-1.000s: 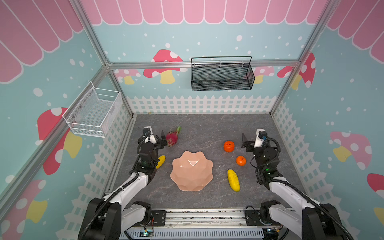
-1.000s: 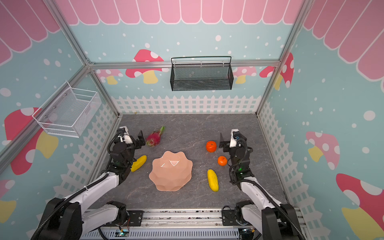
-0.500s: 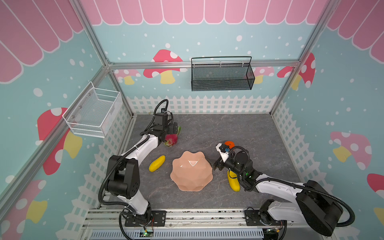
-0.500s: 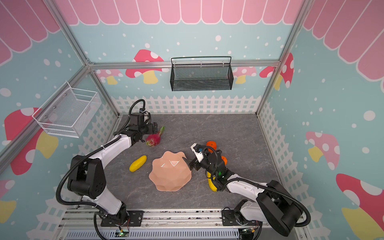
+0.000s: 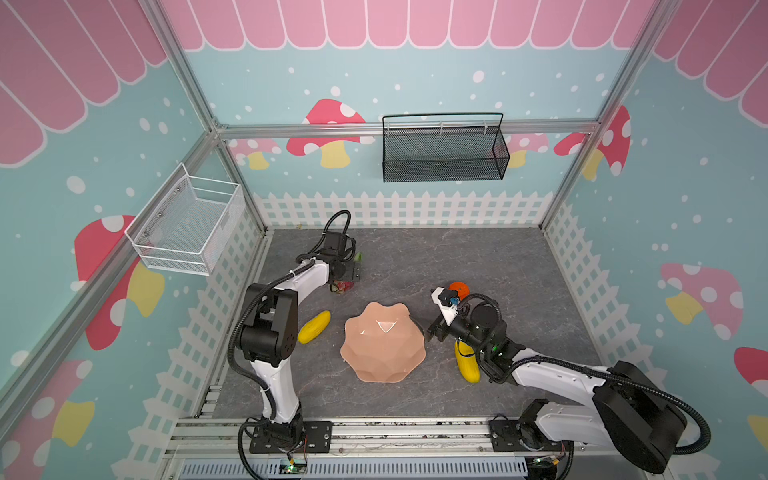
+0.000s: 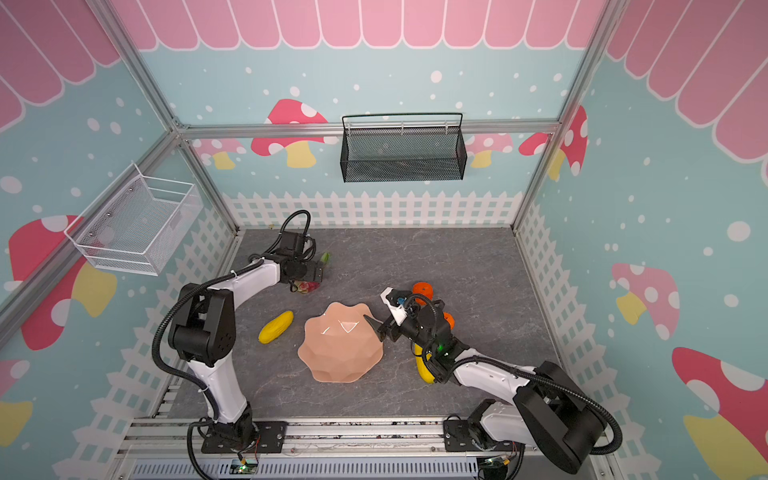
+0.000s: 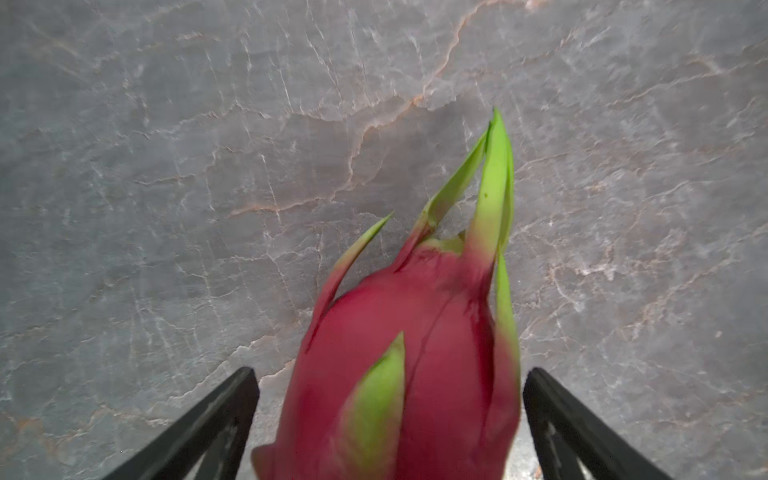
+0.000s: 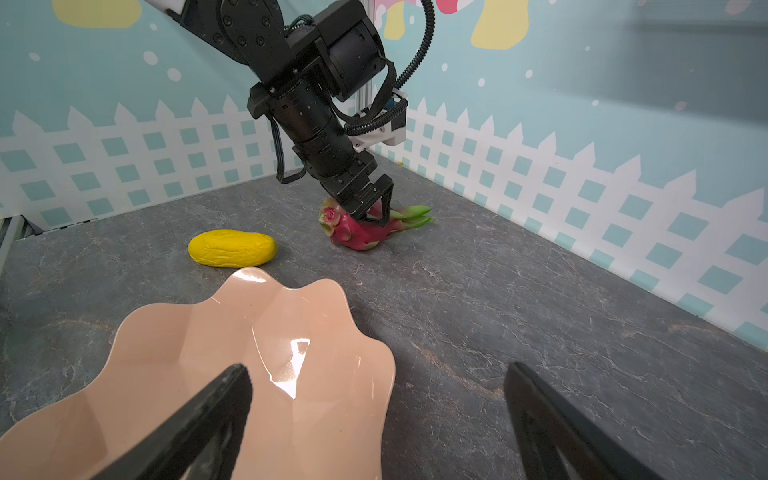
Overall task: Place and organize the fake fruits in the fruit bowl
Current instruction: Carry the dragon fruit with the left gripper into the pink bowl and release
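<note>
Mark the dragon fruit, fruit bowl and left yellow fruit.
dragon fruit (image 7: 449,324): left wrist view, magenta body.
fruit bowl (image 5: 374,361): in a top view, bare inside.
left yellow fruit (image 5: 314,327): in a top view, middle.

I'm working in a staged robot test cell dressed like a toy garden. Printed walls (image 5: 415,75) with mushrooms and a picket fence (image 5: 415,208) stand behind my left gripper (image 5: 345,282). Aluminium framing (image 5: 291,129) runs above it, a stone-look floor (image 5: 457,257) lies under it, and a mounting rail (image 5: 415,434) sits well in front of it.

fruit bowl (image 5: 382,349) upright, centre | dragon fruit (image 8: 357,237) on side | yellow fruit (image 5: 314,327) left of bowl
</note>
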Motion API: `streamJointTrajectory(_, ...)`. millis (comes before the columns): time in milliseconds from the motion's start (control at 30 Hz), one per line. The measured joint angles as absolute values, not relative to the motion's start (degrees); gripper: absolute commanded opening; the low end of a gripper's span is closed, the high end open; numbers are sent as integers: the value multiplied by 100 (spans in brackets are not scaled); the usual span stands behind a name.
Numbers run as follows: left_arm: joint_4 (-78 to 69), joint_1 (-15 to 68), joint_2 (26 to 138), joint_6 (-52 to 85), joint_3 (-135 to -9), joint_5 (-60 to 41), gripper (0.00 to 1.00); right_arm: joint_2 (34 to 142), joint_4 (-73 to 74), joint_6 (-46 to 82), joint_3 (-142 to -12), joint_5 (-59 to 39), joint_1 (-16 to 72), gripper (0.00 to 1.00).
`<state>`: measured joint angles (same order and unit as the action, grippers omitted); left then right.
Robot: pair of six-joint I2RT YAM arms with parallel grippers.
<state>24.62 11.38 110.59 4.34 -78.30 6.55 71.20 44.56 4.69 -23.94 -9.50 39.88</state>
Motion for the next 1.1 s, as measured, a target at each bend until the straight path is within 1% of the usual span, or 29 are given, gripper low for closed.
streamJointTrajectory(167, 2545, 1133, 11111, 456, -7830, 637, 80, 7120, 4456, 456, -2394, -945, 3988, 98)
streamJointTrajectory(267, 2550, 1133, 11080, 489, -7828, 642, 73, 7116, 4456, 456, -2394, -895, 3986, 98)
streamJointTrajectory(367, 2556, 1175, 10796, 519, -7710, 725, 71, 7078, 4438, 458, -2394, -836, 3986, 98)
streamJointTrajectory(533, 2571, 1599, 9386, 596, -7048, 1109, 71, 6919, 4206, 412, -2403, -746, 3986, 98)
streamJointTrajectory(633, 2639, 2191, 8320, 779, -6486, 1199, 70, 6853, 3728, 272, -2515, -764, 3972, 98)
streamJointTrajectory(767, 2893, 3203, 7161, 1212, -5627, 1181, 67, 6748, 2985, 119, -2825, -1009, 3940, 98)
streamJointTrajectory(867, 3229, 3747, 6615, 1562, -5109, 1066, 67, 6453, 2447, 73, -2991, -1372, 3929, 98)
streamJointTrajectory(967, 3511, 4130, 6311, 1809, -4823, 939, 67, 5964, 2158, 78, -2930, -1922, 3927, 98)
streamJointTrajectory(1100, 3667, 4364, 6248, 2018, -4639, 838, 67, 5468, 2078, 93, -2585, -2462, 3929, 99)
